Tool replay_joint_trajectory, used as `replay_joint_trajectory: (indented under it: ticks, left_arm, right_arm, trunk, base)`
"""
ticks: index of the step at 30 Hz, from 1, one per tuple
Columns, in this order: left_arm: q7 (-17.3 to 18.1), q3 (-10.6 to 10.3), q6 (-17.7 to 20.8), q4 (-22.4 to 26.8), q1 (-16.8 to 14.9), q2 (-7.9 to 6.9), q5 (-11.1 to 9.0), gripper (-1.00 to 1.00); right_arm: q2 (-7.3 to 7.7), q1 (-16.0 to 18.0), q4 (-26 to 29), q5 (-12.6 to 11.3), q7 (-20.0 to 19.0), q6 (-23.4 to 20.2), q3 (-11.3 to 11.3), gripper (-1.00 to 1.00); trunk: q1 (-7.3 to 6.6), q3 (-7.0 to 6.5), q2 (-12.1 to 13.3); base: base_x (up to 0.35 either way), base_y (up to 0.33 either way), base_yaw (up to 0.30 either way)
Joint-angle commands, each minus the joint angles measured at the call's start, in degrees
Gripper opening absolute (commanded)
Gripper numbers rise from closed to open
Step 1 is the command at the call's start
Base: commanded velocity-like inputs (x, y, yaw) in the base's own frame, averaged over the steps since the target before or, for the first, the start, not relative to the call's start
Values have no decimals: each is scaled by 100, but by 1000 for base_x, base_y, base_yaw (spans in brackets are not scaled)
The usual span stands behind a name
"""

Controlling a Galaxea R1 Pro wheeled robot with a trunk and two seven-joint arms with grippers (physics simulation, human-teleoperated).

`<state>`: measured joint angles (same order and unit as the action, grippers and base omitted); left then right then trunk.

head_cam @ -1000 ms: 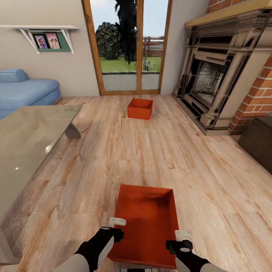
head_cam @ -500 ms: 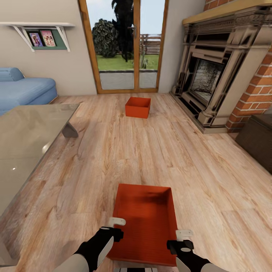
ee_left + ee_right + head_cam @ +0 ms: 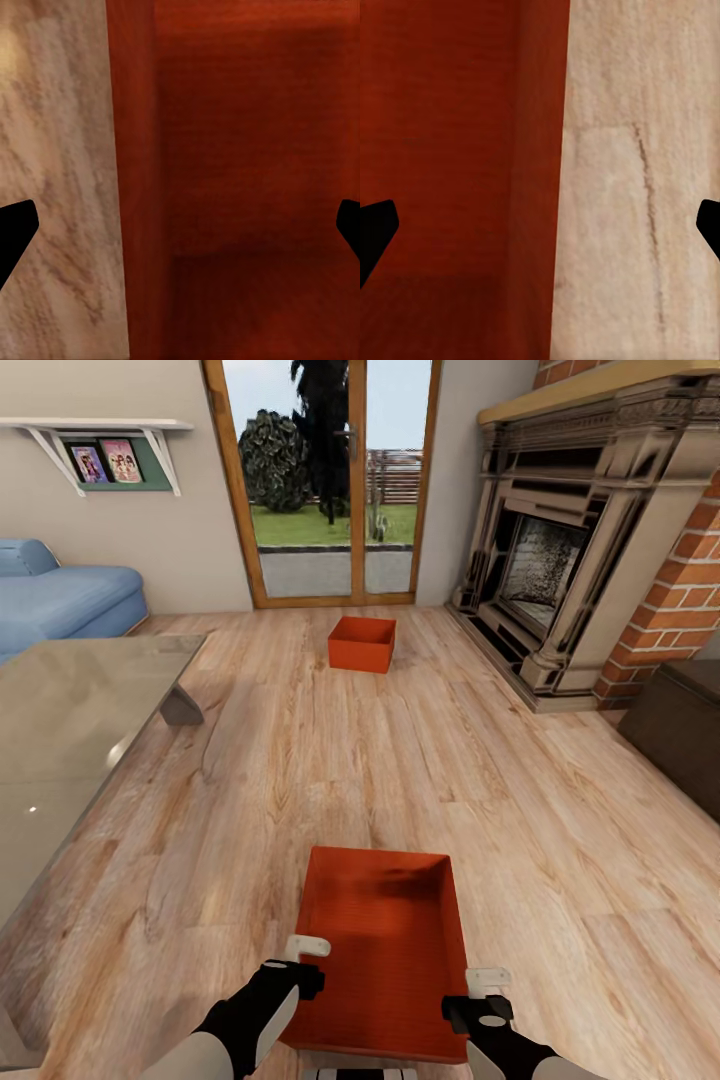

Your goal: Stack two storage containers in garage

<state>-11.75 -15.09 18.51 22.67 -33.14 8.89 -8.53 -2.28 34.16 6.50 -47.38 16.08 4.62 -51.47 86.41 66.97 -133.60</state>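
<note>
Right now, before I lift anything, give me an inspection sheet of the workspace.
Surface: light wood plank floor.
Job's things: near storage container on the floor between both arms; far storage container by the glass door.
Clutter: glass-topped table, dark chest.
Grippers: left pincer open, straddling the near container's wall; right pincer open, likewise.
Cables: nothing seen.
Surroundings: fireplace, blue sofa, wall shelf.

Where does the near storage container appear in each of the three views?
Head view: near storage container bottom centre, between both arms.
Left wrist view: its wall and inside beside the wood floor.
Right wrist view: its wall beside the same floor.
Shared landmark: the container's side rim against the planks.
</note>
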Motion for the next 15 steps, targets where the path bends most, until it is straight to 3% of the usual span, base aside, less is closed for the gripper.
replay_joint_trajectory:
  ticks: [1, 5, 15]
  left_arm:
    - [-47, -48, 26, 10, -1, -6, -61, 100]
    - [-47, -47, 22, 10, -2, -10, -61, 100]
    - [-43, -47, 21, 9, -1, -10, -61, 100]
  right_arm:
    - [0, 3, 1, -61, 19, 21, -47, 100]
    - [-15, 2, 1, -62, 39, 16, -43, 100]
    - [-21, 2, 1, -74, 61, 13, -39, 100]
  trunk:
    - [-1, 4, -2]
    - [-1, 8, -2]
    - [-1, 51, -2]
  base:
    - [0, 0, 0]
    - [0, 0, -40]
    - [0, 0, -180]
